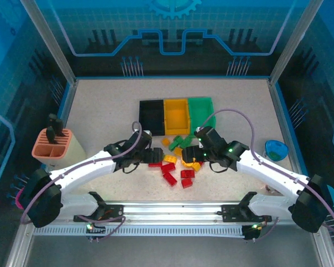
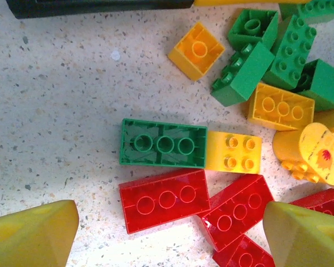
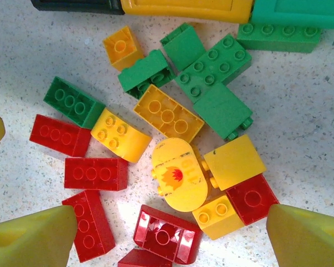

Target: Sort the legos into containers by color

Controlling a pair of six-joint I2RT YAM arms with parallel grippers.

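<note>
From above: no sorting done so far, judging by the bare floors of the black bin [image 1: 151, 114], yellow bin [image 1: 176, 114] and green bin [image 1: 201, 108], lined up at 12 o'clock of the pile of bricks [image 1: 175, 161]. Every red, yellow and green piece left to move, loose on the table [image 1: 100, 111] just below the bins. At 9 o'clock of the pile, the left gripper [image 1: 150, 157]; at 3 o'clock, the right gripper [image 1: 190, 156], both low over the heap.

Through the left wrist camera: left gripper spread wide, holding nothing. Between its yellow fingertips [image 2: 28, 233], toward 12 o'clock, a red brick [image 2: 164, 200] flat on the table, with a green brick [image 2: 163, 143] touching its far edge.

Through the right wrist camera: right gripper likewise wide and empty. Between its tips, a dark red brick [image 3: 166, 233]; at 12 o'clock of that, a rounded yellow piece [image 3: 179, 173] with a flame sticker. Probably two red pieces as first picks.
</note>
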